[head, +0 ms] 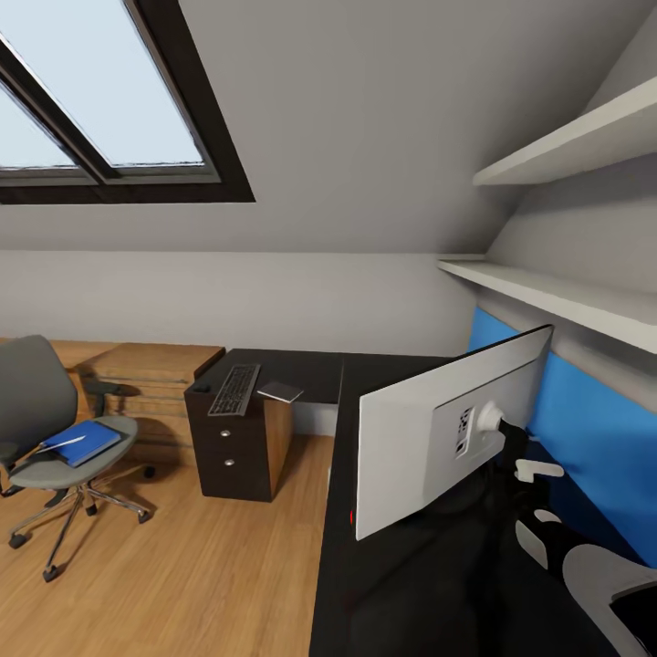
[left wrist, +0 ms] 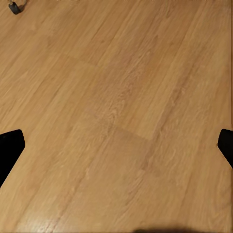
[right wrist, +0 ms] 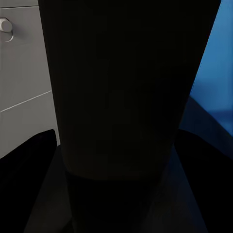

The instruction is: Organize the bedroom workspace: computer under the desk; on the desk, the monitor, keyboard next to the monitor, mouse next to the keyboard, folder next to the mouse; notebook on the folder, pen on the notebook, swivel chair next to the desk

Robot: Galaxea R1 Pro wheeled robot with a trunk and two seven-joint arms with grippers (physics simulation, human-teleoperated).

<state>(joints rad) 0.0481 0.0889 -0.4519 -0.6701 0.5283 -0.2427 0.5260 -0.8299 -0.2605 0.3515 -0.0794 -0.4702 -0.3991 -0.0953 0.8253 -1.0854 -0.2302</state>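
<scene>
Monitor (head: 452,427) stands upright on the near right arm of the black desk (head: 429,593), its pale back facing the head camera and the blue wall panel (head: 593,429) just behind it. The right arm (head: 584,557) reaches in at the monitor's foot; the right wrist view looks close up at the dark stand (right wrist: 128,87), and I cannot tell whether the right gripper is clenched or released. The left gripper (left wrist: 116,145) hangs over bare wooden floor (left wrist: 121,97) with its black fingertips (left wrist: 9,145) spread wide apart, grasping nothing. Farther off, on the desk's left end above the silver-knobbed drawers (head: 230,447), the keyboard (head: 234,390) lies flat with the grey notebook (head: 280,392) just to its right. At far left the swivel chair (head: 55,429) stands on the floor, apart from the desk, with the blue folder (head: 80,443) lying on its seat.
</scene>
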